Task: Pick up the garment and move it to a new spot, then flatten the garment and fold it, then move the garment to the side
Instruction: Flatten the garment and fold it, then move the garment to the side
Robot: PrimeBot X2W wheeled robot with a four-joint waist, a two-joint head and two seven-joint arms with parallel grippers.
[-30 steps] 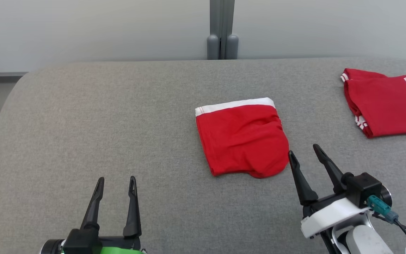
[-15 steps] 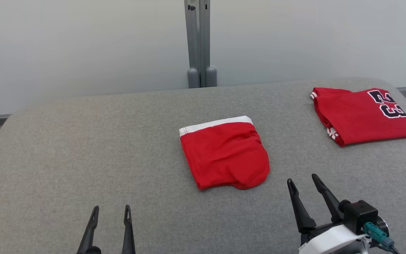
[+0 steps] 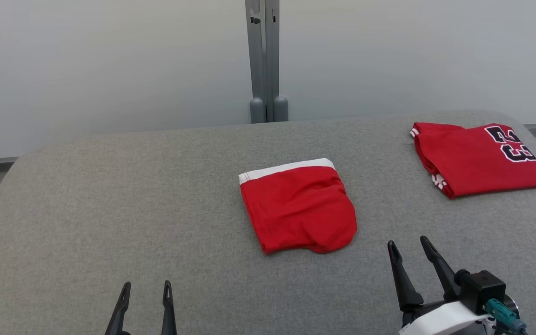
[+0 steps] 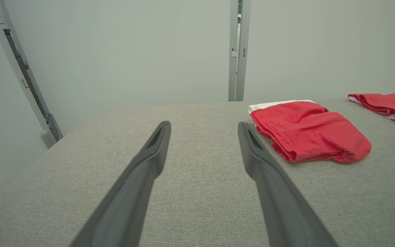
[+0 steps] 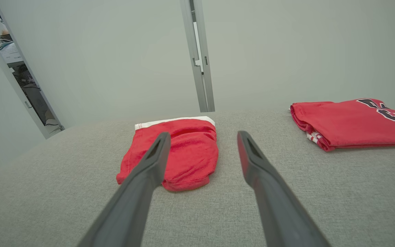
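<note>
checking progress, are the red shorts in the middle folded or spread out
Folded: the shorts lie as a compact block, white waistband at the far edge, stacked layers showing along one side.

dark tapered jaws, white wrist [image 3: 438, 319], teal connector [image 3: 499, 309].

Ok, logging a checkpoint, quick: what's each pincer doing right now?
Left pincer: open, empty.
Right pincer: open, empty, short of the folded red shorts.
</note>
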